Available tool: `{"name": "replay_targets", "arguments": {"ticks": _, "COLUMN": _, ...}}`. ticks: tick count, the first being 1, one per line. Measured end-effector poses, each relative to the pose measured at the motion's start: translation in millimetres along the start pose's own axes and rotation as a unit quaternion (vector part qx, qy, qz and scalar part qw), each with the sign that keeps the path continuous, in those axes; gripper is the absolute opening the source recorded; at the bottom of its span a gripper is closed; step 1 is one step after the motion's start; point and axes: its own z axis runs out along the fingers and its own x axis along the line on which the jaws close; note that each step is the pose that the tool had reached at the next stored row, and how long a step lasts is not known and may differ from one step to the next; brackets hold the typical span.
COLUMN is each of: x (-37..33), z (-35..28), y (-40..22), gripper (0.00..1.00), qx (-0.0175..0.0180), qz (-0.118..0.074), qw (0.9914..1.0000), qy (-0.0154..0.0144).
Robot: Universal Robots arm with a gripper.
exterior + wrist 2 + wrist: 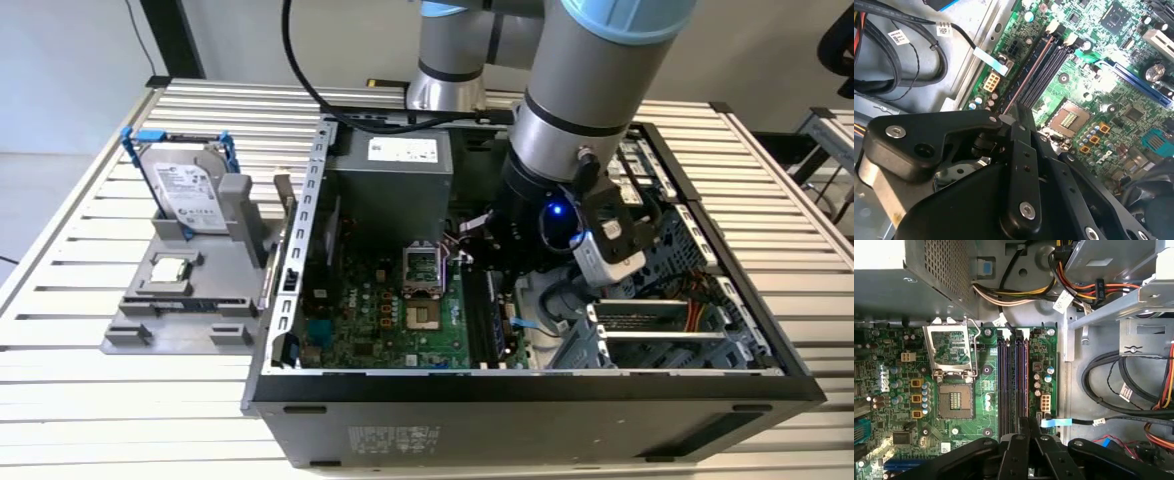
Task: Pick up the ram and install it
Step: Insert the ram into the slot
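**Gripper holding the ram over the memory slots**

The gripper [1026, 427] is reaching down inside the open computer case [534, 385], its two fingers [1024, 125] pressing together on a thin edge that appears to be the ram [1015, 106], held on edge and running in line with the long memory slots [1013, 385]. This alignment is probably letting the stick meet a slot squarely. The slots are lying on the green motherboard [899, 385], beside the empty processor socket [955, 402]. Outside the case, a hard drive [187, 195] is standing in a grey holder [180, 300] on the slatted table [67, 380].
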Motion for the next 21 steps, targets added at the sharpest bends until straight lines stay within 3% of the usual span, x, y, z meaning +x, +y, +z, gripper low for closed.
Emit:
{"name": "replay_targets", "arguments": {"ticks": 15, "x": 0.1, "z": 0.0, "y": 0.0, "gripper": 0.00, "qx": 0.0013, "qz": 0.000, "qw": 1.00000, "qy": 0.0000}}
{"name": "replay_targets", "arguments": {"ticks": 21, "x": 0.1, "z": 0.0, "y": -0.1, "gripper": 0.00, "qx": 0.0020, "qz": -0.039, "qw": 0.99923, "qy": -0.0001}}
